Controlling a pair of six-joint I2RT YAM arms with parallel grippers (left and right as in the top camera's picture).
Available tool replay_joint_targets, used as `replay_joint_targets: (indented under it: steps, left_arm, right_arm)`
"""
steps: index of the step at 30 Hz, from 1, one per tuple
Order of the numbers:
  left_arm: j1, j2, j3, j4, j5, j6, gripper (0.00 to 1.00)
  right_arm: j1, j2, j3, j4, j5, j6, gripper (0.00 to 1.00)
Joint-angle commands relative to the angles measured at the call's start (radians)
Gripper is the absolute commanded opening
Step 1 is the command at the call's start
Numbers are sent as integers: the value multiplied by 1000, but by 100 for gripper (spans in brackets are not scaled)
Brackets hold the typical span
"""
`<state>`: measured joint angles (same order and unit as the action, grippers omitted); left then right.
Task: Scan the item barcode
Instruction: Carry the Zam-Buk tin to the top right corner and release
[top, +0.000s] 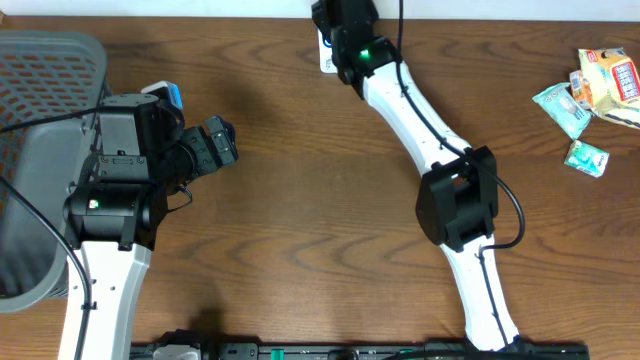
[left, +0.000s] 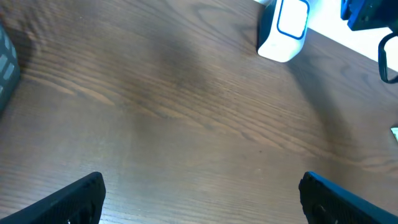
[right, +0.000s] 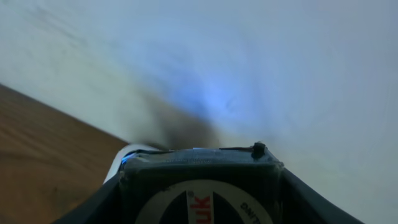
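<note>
Black fingers of the right gripper (right: 199, 208) are clamped on a dark, film-wrapped packet with a round white label (right: 199, 171), held at the table's far edge close to the white-and-blue barcode scanner (left: 284, 30), with a blue glow on the pale wall behind. The left gripper (left: 202, 205) hovers with its jaws wide apart over the brown wood-grain table (left: 155, 112), near the left edge beside a grey plastic mesh basket (top: 40, 60). Green and yellow snack packets (top: 590, 90) lie by the right edge, well apart from both arms.
</note>
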<state>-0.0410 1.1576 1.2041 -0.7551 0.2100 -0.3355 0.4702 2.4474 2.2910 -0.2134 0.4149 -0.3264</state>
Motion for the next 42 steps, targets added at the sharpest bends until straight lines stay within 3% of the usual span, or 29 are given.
replay_joint_targets:
  steps: [1, 6, 20, 33, 36, 42]
  left_arm:
    - [3, -1, 15, 0, -6, 17, 98]
    - [3, -1, 15, 0, -6, 17, 98]
    - [3, -1, 15, 0, -6, 17, 98]
    - [3, -1, 15, 0, -6, 17, 98]
    - [3, -1, 15, 0, -6, 17, 98]
    - [3, -1, 15, 0, -6, 17, 98]
  right_arm:
    - [-21, 50, 17, 51, 75, -137, 48]
    - [3, 128, 17, 248, 225, -403, 50]
    - [44, 140, 3, 140, 204, -360, 52]
    - [14, 140, 3, 98, 242, -415, 54]
    - [-7, 135, 3, 105, 288, -369, 59]
    - [-64, 74, 3, 103, 348, -264, 60]
